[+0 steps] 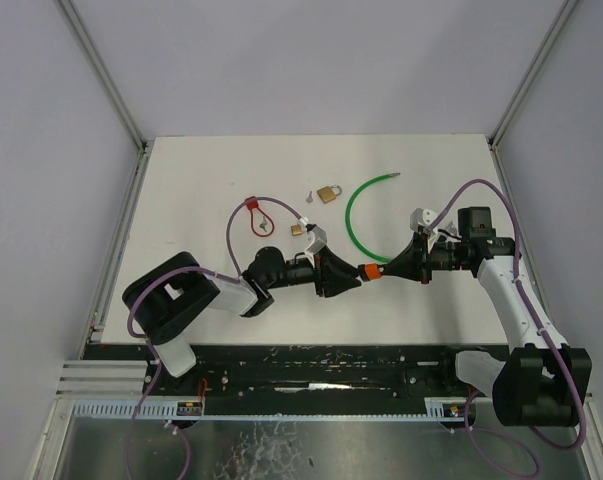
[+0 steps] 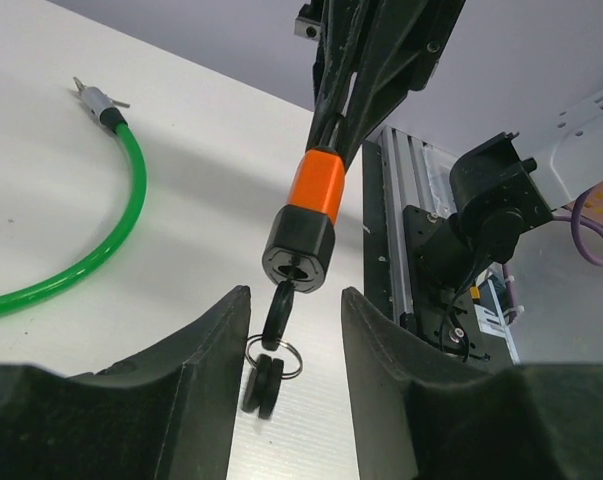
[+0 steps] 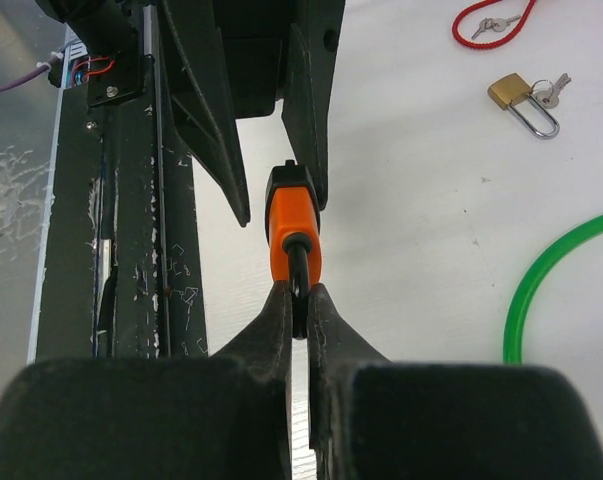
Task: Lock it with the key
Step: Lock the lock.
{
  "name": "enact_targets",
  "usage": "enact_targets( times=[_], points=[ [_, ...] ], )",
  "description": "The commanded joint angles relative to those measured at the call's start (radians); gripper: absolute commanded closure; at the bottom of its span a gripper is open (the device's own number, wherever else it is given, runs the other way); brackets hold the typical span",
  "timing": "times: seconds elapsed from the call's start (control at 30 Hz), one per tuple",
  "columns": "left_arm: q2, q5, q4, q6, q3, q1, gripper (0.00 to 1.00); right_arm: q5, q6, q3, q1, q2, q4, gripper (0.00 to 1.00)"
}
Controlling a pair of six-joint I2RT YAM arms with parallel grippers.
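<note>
**Left arm lined up on the key, not pinching yet**

On the left gripper (image 2: 294, 300) the fingers (image 2: 216, 370) sit partway open, one on each side of the key (image 2: 277, 312). There's a gap on both sides in the left wrist view, so it has hold of nothing right now. The key is plugged into the black face of the lock head (image 2: 303, 235) and hangs out of it, with a split ring (image 2: 281, 352) and a spare key (image 2: 261, 385) dangling underneath. The right gripper (image 3: 299, 300) is clamped tight on the black neck coming out of the orange body. It holds the lock head up above the table (image 1: 211, 180), between the two arms.

Handling guess: the key looks small, stiff and light, with a plastic-looking bow that should give the pads some bite. Best spot to grab is flat across that bow, close to the cylinder and above the ring, so the spare doesn't get trapped. Twisting will probably try to spin the lock head too, and the right side's pinch on that thin neck could slip. The green cable (image 1: 353, 215) trails over the table with its free end well apart. It looks springy and may tug a bit.
</note>
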Motion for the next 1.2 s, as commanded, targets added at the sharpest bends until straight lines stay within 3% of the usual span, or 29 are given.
enact_targets(
  times=[0.0,0.3,0.53,0.67,0.83,1.03,1.17],
  points=[
    [0.006,-0.007,-0.014,0.030,0.020,-0.006,0.60,-0.084,-0.018,0.022,-0.004,-0.011,-0.019,1.00],
    [-0.020,0.027,-0.014,0.040,0.005,0.012,0.60,-0.084,-0.026,0.025,-0.004,-0.007,-0.028,1.00],
    [-0.011,0.030,-0.017,0.034,0.016,0.013,0.70,-0.084,-0.038,0.023,-0.004,0.002,-0.037,1.00],
    [-0.023,0.013,-0.018,0.036,0.008,0.014,0.64,-0.084,-0.048,0.025,-0.004,0.006,-0.045,1.00],
    [-0.048,-0.027,-0.015,0.036,-0.014,0.019,0.51,-0.084,-0.055,0.023,-0.004,0.007,-0.048,1.00],
    [-0.036,0.002,-0.045,0.018,0.010,0.030,0.71,-0.087,-0.058,0.025,-0.004,0.009,-0.053,1.00],
    [-0.030,0.034,-0.051,0.021,0.018,0.031,0.69,-0.087,-0.060,0.025,-0.004,0.010,-0.055,1.00]
  ],
)
